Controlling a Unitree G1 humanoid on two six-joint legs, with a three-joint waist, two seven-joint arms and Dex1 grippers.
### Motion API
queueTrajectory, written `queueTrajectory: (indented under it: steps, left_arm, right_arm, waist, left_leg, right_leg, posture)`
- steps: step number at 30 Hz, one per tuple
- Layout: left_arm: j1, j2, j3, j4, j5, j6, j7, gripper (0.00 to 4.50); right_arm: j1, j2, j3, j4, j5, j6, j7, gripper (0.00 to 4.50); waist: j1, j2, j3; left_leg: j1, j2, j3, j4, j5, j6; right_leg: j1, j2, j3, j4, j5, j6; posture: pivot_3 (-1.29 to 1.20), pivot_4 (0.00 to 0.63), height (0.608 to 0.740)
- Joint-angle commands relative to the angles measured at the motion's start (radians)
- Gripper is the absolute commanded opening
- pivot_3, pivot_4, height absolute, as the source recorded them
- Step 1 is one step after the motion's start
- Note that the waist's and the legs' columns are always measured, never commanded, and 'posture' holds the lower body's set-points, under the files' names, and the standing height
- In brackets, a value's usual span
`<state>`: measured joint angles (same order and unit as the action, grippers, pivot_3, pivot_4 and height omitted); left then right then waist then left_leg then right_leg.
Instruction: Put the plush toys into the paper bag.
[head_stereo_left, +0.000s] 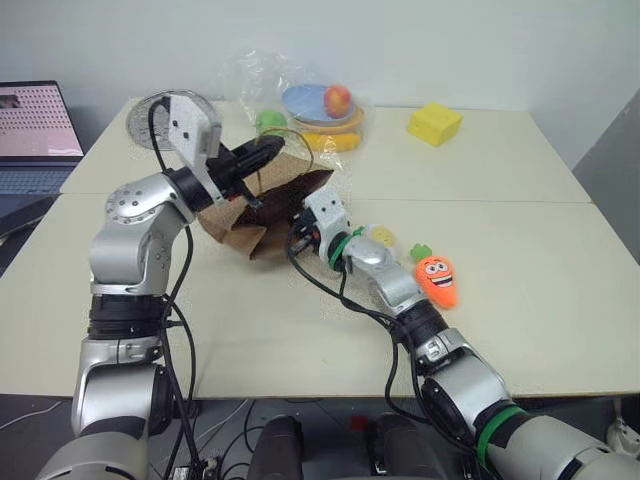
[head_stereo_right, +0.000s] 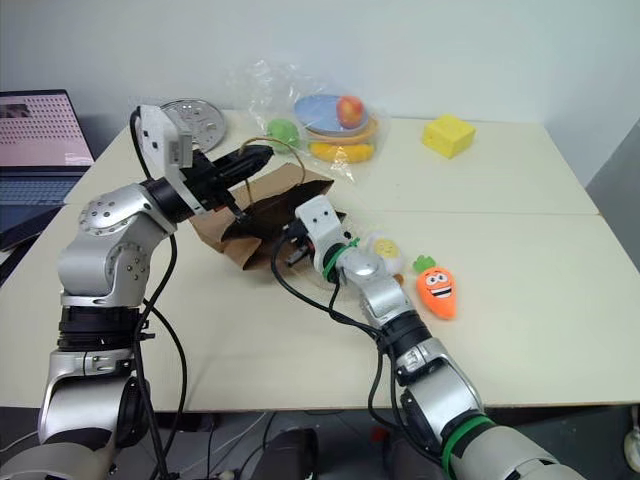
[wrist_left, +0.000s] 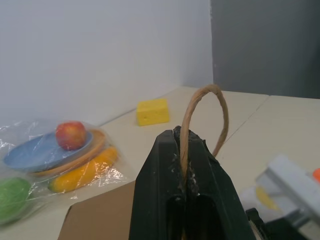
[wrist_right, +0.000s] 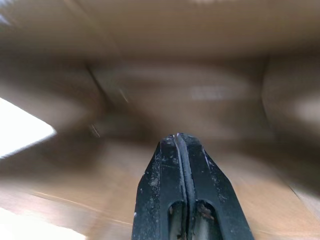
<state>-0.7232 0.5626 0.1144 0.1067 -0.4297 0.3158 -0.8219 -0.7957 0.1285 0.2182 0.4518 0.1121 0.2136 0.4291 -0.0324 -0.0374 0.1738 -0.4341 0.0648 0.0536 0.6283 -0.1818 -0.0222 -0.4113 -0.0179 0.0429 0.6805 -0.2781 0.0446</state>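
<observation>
The brown paper bag (head_stereo_left: 238, 228) lies tilted on the table with its dark mouth facing my right arm. My left gripper (head_stereo_left: 274, 149) is above the bag's top edge, shut on its tan string handle (wrist_left: 202, 97), which loops out past the fingertips. My right gripper (wrist_right: 178, 136) is shut with nothing in it and reaches into the bag's mouth, brown paper walls (wrist_right: 175, 75) all around it. The orange carrot plush (head_stereo_left: 436, 279) lies on the table to the right of my right forearm. The white egg plush (head_stereo_left: 381, 238) lies just beyond that forearm, partly hidden by it.
Fruit and plates in clear plastic wrap (head_stereo_left: 325, 110) sit at the back of the table behind the bag. A yellow block (head_stereo_left: 434, 123) is at the back right. A round metal disc (head_stereo_left: 150, 115) and a laptop (head_stereo_left: 35, 135) are at the far left.
</observation>
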Motion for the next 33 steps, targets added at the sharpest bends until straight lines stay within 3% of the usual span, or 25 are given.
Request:
queueTrajectory:
  steps: [1,5,9,13,17,19,24,33]
  left_arm:
    - [0.002,-0.002,-0.004,-0.046,0.001,-0.021,-0.016,0.00]
    - [0.004,-0.008,-0.013,-0.045,0.006,-0.025,-0.021,0.00]
    - [0.012,-0.014,-0.018,-0.045,0.003,-0.023,-0.031,0.00]
    - [0.012,-0.016,-0.019,-0.041,0.004,-0.023,-0.036,0.00]
    - [0.007,-0.023,-0.027,-0.025,0.006,-0.022,-0.047,0.00]
    - [0.005,-0.023,-0.027,-0.023,0.004,-0.019,-0.052,0.00]
    - [0.002,-0.025,-0.032,-0.014,0.007,-0.018,-0.058,0.00]
    - [-0.003,-0.019,-0.030,-0.029,0.009,-0.003,-0.060,0.00]
  right_arm:
    - [0.047,-0.025,-0.018,-0.227,0.074,0.070,0.063,0.38]
    - [0.121,-0.114,-0.068,-0.526,0.183,0.238,0.093,1.65]
    - [0.230,-0.280,-0.187,-0.843,0.302,0.435,0.077,3.07]
    - [0.336,-0.402,-0.276,-1.007,0.366,0.572,0.037,4.48]
    - [0.651,-0.627,-0.391,-1.130,0.316,0.625,0.061,4.48]
    - [0.746,-0.671,-0.396,-1.150,0.286,0.626,0.031,4.48]
    - [0.840,-0.609,-0.305,-1.147,0.207,0.623,-0.094,4.48]
    - [0.803,-0.529,-0.198,-1.004,0.046,0.517,-0.221,4.48]
  waist:
    - [0.000,0.000,0.000]
    - [0.005,0.000,0.000]
    - [0.007,0.000,0.000]
    - [0.006,0.000,0.000]
    - [0.009,0.000,0.000]
    - [0.008,0.000,0.000]
    - [-0.009,0.000,0.000]
    - [0.002,0.000,0.000]
  left_leg:
    - [0.000,0.000,0.000,0.000,0.000,0.000]
    - [-0.001,-0.001,0.000,0.000,0.000,0.000]
    - [-0.001,-0.001,0.000,0.001,0.000,0.000]
    - [0.000,-0.001,0.000,0.000,0.000,0.000]
    - [0.000,-0.001,0.000,0.000,0.000,0.000]
    - [0.000,-0.002,0.000,-0.001,0.000,0.000]
    - [0.003,0.000,0.001,0.000,0.000,0.000]
    - [0.002,-0.002,0.003,0.002,0.001,0.001]
  right_leg:
    - [0.000,0.000,0.000,0.000,0.000,0.000]
    - [0.000,0.000,0.000,0.000,0.000,0.000]
    - [0.001,-0.001,0.000,-0.001,0.000,0.000]
    - [0.001,-0.001,0.000,-0.001,0.000,0.000]
    - [0.001,-0.001,0.000,-0.002,-0.001,0.000]
    - [0.002,-0.001,0.000,-0.003,-0.001,0.000]
    - [0.001,0.001,0.003,-0.001,-0.003,0.003]
    - [0.003,-0.001,0.004,-0.004,-0.002,0.003]
  posture:
    - [0.00,0.150,0.740]
    - [0.00,0.150,0.740]
    - [0.00,0.150,0.740]
    - [0.00,0.150,0.740]
    - [0.00,0.150,0.740]
    - [0.00,0.150,0.740]
    - [0.00,0.150,0.740]
    - [0.00,0.150,0.740]
